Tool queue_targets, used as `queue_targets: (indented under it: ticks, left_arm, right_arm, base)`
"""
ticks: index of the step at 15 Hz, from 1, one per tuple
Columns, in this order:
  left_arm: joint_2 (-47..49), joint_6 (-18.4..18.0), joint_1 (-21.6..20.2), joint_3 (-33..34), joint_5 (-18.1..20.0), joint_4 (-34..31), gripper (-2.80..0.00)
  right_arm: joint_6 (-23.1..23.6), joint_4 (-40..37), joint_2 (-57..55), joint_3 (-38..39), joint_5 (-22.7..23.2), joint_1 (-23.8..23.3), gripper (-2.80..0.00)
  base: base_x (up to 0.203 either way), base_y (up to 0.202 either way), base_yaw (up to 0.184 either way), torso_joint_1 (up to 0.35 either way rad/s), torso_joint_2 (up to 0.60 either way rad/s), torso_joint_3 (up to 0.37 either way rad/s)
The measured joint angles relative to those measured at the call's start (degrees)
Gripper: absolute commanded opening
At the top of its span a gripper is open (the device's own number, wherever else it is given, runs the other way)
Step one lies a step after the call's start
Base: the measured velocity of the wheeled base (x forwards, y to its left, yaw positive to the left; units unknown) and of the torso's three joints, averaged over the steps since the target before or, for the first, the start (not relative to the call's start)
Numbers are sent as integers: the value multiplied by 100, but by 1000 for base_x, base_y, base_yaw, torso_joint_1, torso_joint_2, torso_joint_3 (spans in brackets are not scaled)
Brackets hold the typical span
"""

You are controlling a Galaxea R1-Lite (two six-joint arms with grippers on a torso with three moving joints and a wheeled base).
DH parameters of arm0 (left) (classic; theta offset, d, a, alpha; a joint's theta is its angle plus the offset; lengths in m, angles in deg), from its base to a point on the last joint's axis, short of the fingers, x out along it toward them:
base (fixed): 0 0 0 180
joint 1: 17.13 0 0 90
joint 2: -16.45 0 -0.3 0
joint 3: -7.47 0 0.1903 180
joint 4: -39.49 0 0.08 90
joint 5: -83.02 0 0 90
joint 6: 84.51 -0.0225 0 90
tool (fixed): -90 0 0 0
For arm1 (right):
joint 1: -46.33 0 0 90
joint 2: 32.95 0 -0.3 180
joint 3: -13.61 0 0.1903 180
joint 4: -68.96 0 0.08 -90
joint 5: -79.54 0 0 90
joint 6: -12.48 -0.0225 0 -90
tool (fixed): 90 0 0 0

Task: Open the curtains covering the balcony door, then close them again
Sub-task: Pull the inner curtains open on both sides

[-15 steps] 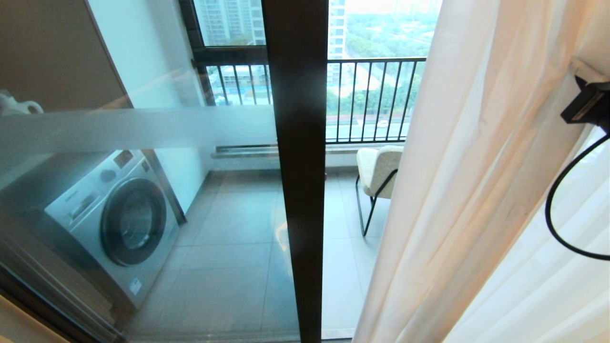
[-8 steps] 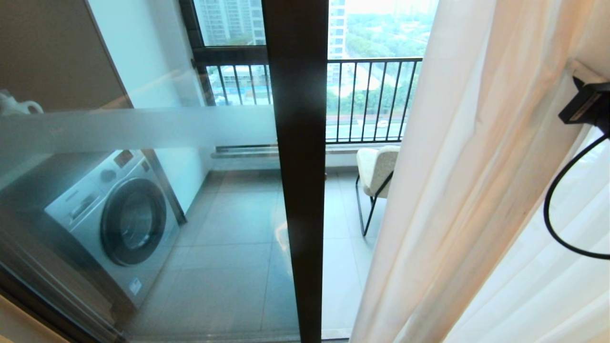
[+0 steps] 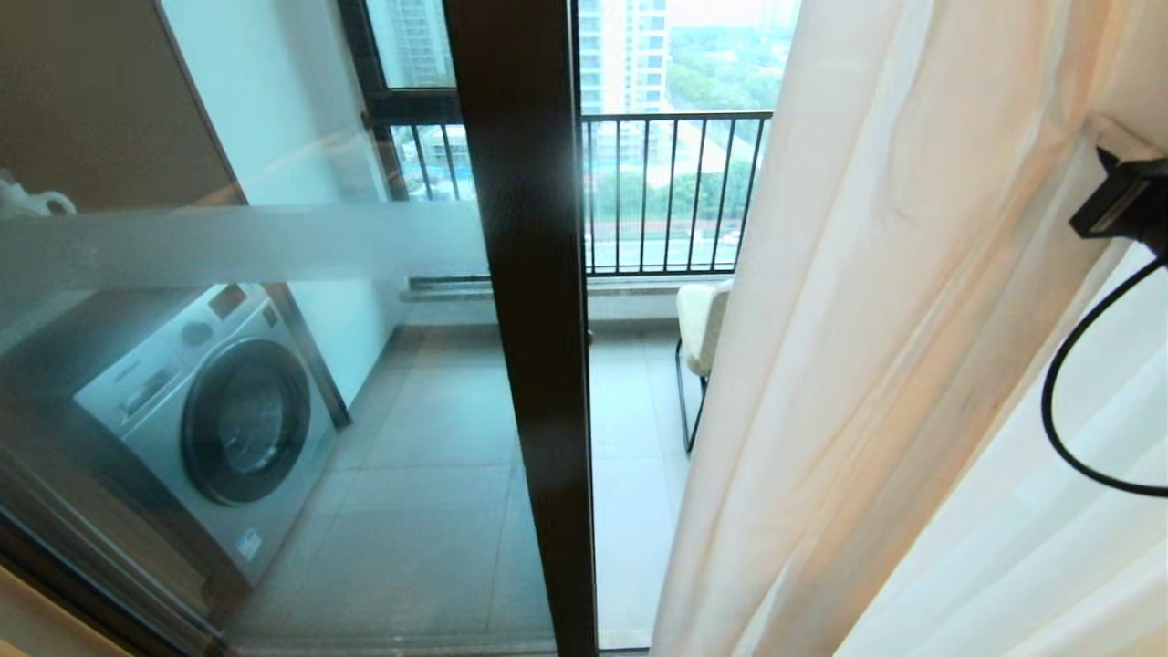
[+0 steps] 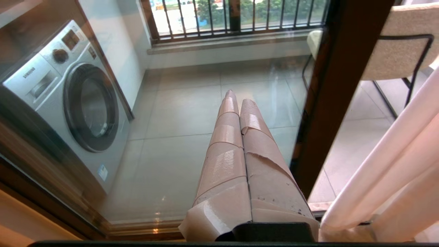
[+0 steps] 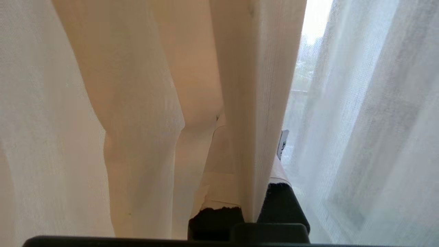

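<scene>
Right claw (image 5: 247,206) clamped on curtains (image 3: 876,365) at frame right, balcony door (image 3: 520,319) uncovered centre-left, left claw (image 4: 240,103) closed, empty.

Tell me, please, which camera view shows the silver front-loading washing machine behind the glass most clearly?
The left wrist view: the silver front-loading washing machine shows large there, with round door, knob and control panel plain. The head view also shows the machine, farther off and dimmed by reflections. The right wrist view shows only curtain fabric.
</scene>
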Motion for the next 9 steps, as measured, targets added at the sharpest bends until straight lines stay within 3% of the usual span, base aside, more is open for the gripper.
queue_targets:
  ticks: [9]
  left_arm:
    - [0, 0, 0, 0, -7, 0, -280]
  right_arm:
    - [5, 0, 22, 13, -2, -2, -280]
  base:
    - [0, -183, -2, 2, 3, 4]
